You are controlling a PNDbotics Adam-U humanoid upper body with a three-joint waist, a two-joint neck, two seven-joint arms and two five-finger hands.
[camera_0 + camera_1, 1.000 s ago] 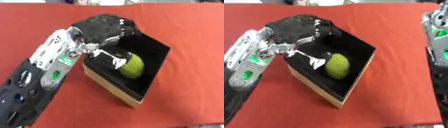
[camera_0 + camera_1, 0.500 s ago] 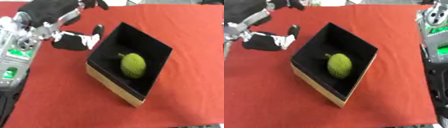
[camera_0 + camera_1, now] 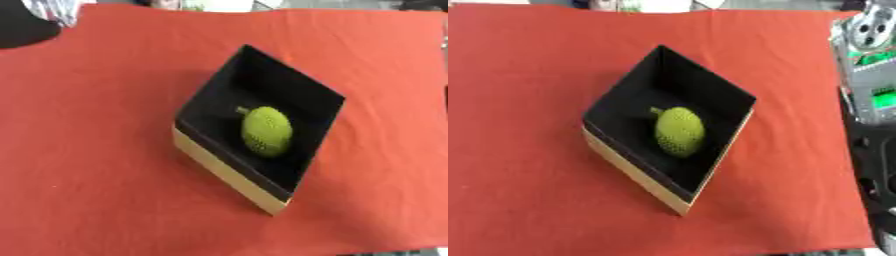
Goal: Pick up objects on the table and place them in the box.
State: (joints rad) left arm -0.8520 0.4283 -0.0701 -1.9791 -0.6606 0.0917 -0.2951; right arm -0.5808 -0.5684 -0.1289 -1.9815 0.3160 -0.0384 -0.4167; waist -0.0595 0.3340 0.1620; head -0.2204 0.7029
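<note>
Now, at the far upper-left corner of the left eye view, a dark part of the left hand (image 3: 22, 27) shows; I cannot tell how its fingers stand. Mid-table, on the red cloth (image 3: 96, 150), sits the box (image 3: 229, 172), black inside with tan outer walls, turned corner-on. Inside it lies a green bumpy fruit (image 3: 265, 132). Along the right edge stands the right arm (image 3: 872, 100); its hand shows nowhere.

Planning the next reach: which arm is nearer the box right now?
Right, though neither hand clearly shows. The right arm runs down the right edge beside the box. Only a dark bit of the left arm shows at the far upper left corner.
</note>
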